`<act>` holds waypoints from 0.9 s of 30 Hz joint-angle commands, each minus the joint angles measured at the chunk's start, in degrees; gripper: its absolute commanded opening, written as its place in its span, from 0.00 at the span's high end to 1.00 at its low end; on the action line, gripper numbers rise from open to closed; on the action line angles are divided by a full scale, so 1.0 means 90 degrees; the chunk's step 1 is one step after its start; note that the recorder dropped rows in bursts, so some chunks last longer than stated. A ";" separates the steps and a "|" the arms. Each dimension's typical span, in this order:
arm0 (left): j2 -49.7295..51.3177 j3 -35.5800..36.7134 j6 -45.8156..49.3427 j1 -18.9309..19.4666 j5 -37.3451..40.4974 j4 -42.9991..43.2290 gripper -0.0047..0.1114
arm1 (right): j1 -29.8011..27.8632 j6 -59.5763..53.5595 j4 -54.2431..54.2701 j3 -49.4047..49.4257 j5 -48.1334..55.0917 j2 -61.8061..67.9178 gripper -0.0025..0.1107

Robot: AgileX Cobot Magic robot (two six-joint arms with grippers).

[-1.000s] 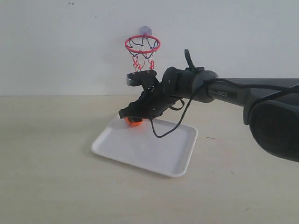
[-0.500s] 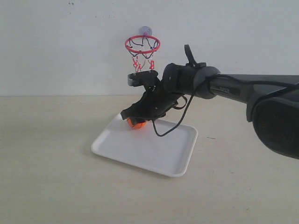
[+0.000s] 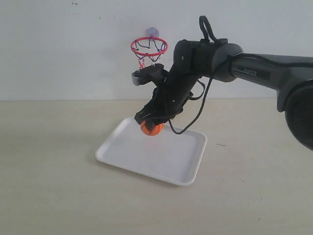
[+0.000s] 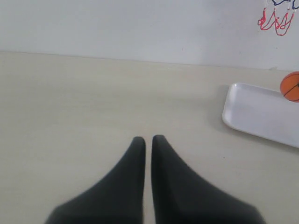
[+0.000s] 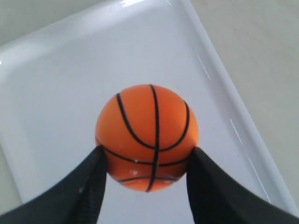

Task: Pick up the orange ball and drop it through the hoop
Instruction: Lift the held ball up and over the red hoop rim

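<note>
While the right claw (image 5: 146, 156) clamps the ball (image 5: 147, 133) by its sides, a finger pressed against each, the ball hangs over the far part of the tray (image 3: 161, 161), seemingly clear of it. Hoop (image 3: 149, 46) sits above the tray's far edge, higher than the ball. Left claw (image 4: 148, 140): fingers almost touching, empty, over bare worktop (image 4: 70, 102) beside the tray.

Bright, even room light; faint shadow under the tray (image 3: 146, 157); glints along its rim; the left gripper (image 4: 145, 140) blurs up close.
</note>
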 commanded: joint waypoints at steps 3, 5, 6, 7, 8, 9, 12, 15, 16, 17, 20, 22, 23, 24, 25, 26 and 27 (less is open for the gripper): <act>-0.0024 0.0025 -0.0043 0.0016 -0.0075 -0.0047 0.92 | -0.0015 -0.0185 -0.0344 -0.0046 0.0336 -0.0179 0.98; -0.0024 0.0025 -0.0043 0.0016 -0.0075 -0.0047 0.92 | -0.0015 -0.0313 -0.0344 -0.0046 0.0481 -0.0179 0.98; -0.0024 0.0025 -0.0043 0.0016 -0.0075 -0.0047 0.92 | -0.0015 -0.0313 -0.0344 -0.0046 0.0589 -0.0179 0.98; -0.0024 0.0025 -0.0043 0.0016 -0.0075 -0.0047 0.92 | -0.0015 -0.0326 -0.0344 -0.0046 0.0706 -0.0192 0.98; -0.0024 0.0025 -0.0043 0.0016 -0.0075 -0.0047 0.92 | -0.0027 -0.0354 -0.0344 -0.0046 0.0834 -0.0221 0.98; -0.0024 0.0025 -0.0043 0.0016 -0.0075 -0.0047 0.92 | -0.0027 -0.0352 -0.0344 -0.0046 0.0939 -0.0236 0.98; -0.0024 0.0025 -0.0043 0.0016 -0.0075 -0.0047 0.92 | -0.0027 -0.0430 -0.0344 -0.0033 0.1253 -0.0392 0.98; -0.0024 0.0025 -0.0043 0.0016 -0.0075 -0.0047 0.92 | -0.0080 -0.0457 -0.0328 0.0048 0.1443 -0.0611 0.98; -0.0024 0.0025 -0.0043 0.0016 -0.0075 -0.0047 0.92 | -0.0117 -0.0457 -0.0328 0.0133 0.1456 -0.0711 0.98; -0.0024 0.0025 -0.0043 0.0016 -0.0075 -0.0047 0.92 | -0.0158 -0.0473 -0.0346 0.0239 0.1466 -0.0831 0.98; -0.0024 0.0025 -0.0043 0.0016 -0.0075 -0.0047 0.92 | -0.0355 -0.0525 -0.0300 0.0674 0.1267 -0.1213 0.98; -0.0024 0.0025 -0.0043 0.0016 -0.0075 -0.0047 0.92 | -0.0640 -0.0750 -0.0165 0.1304 0.0789 -0.1649 0.98; -0.0024 0.0025 -0.0043 0.0016 -0.0075 -0.0047 0.92 | -0.0739 -0.0796 -0.0083 0.1494 0.0493 -0.1783 0.98; -0.0024 0.0025 -0.0043 0.0016 -0.0075 -0.0047 0.92 | -0.1027 -0.0797 0.0186 0.1979 -0.0305 -0.2097 0.98; -0.0024 0.0025 -0.0043 0.0016 -0.0075 -0.0047 0.92 | -0.1183 -0.0797 0.0336 0.2166 -0.0667 -0.2225 0.98; -0.0024 0.0025 -0.0043 0.0016 -0.0075 -0.0047 0.92 | -0.1481 -0.0892 0.0862 0.2572 -0.1630 -0.2384 0.98; -0.0024 0.0025 -0.0043 0.0016 -0.0075 -0.0047 0.92 | -0.1584 -0.1044 0.1198 0.2687 -0.1984 -0.2384 0.98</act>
